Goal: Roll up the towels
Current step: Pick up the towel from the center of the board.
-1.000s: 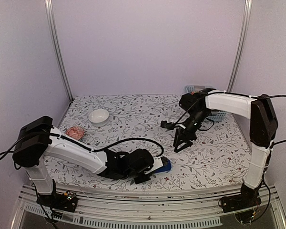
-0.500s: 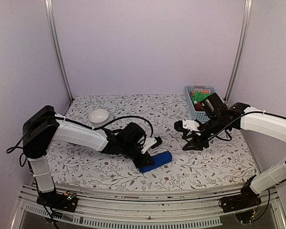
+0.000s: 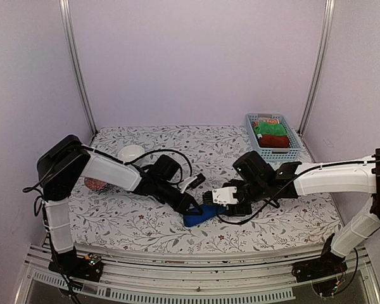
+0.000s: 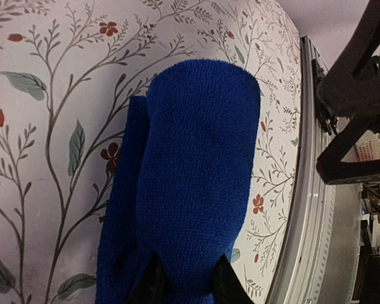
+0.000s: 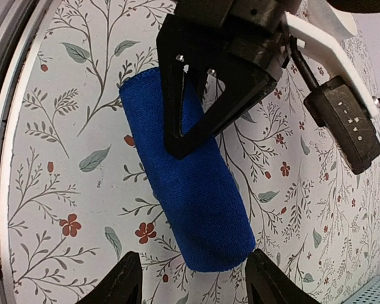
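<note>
- Blue towel (image 5: 190,190) lies rolled on the worktop (image 3: 145,221) near its front edge; the brick-red towel (image 3: 277,142) sits in the basket (image 3: 275,152) at the far right.
- Our left gripper (image 4: 189,282) is clamped on one end of the roll. The right gripper (image 5: 191,272) stands open astride the other end, apparently not touching.
- We judge the step is securing the roll: close the right gripper squarely across its end, so the outer flap stays tucked, before the left lets go.
- Half a second ago the right gripper hung well apart to the right; now it has reached the roll, which has barely shifted.
</note>
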### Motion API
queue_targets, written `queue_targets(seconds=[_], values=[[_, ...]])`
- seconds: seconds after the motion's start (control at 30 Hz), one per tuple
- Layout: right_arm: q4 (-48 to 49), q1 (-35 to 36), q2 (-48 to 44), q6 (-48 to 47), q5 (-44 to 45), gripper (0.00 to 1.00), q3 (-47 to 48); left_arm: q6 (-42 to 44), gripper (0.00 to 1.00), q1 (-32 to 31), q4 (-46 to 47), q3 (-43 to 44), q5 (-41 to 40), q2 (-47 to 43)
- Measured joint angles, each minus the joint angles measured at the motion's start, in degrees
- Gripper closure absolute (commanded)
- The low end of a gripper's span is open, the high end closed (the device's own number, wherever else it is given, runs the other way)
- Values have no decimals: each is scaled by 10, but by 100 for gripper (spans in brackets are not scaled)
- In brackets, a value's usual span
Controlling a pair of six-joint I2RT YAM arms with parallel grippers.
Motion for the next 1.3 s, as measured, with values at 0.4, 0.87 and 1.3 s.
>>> queue_targets(seconds=[0.4, 0.87, 1.3], values=[[87, 38, 104, -44, 45, 39, 1, -47, 96, 46, 32, 9, 123, 51], [178, 40, 191, -110, 82, 43, 25, -64, 99, 75, 3, 50, 182, 96], [161, 41, 237, -145, 109, 93, 80, -59, 64, 94, -66, 91, 179, 110]])
